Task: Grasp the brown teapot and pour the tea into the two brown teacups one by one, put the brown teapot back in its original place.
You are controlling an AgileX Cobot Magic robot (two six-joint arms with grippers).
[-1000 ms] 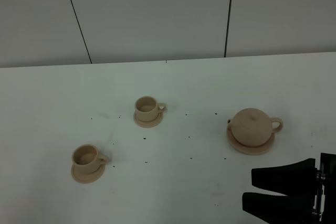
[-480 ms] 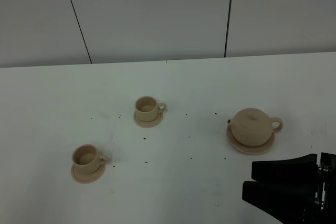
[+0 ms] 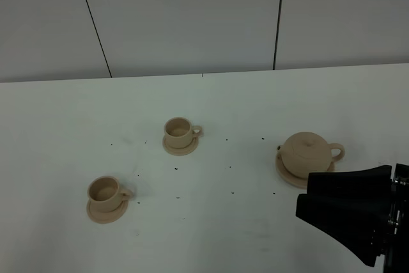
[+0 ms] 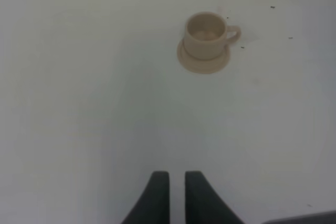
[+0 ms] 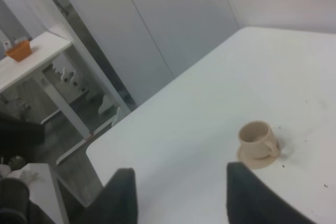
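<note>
Left end effector (image 4: 176, 176) is clenched and empty above the worktop (image 3: 230, 103). Front brown teacup (image 3: 104, 190) and rear brown teacup (image 3: 178, 130) stand upright on small saucers, well apart. Brown teapot (image 3: 307, 153) sits on its wide saucer (image 3: 285, 174). Right end effector (image 3: 305, 195) is released and empty, near the teapot.

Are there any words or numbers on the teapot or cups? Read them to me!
None can be read.
The squat tan ceramic teapot, the small tan ceramic teacup farther back and the matching nearer teacup are plain.
The white table shows only dark specks, not letters.
The grey wall panels are blank.
The small orange thing in the right wrist view is too blurred to tell.
</note>
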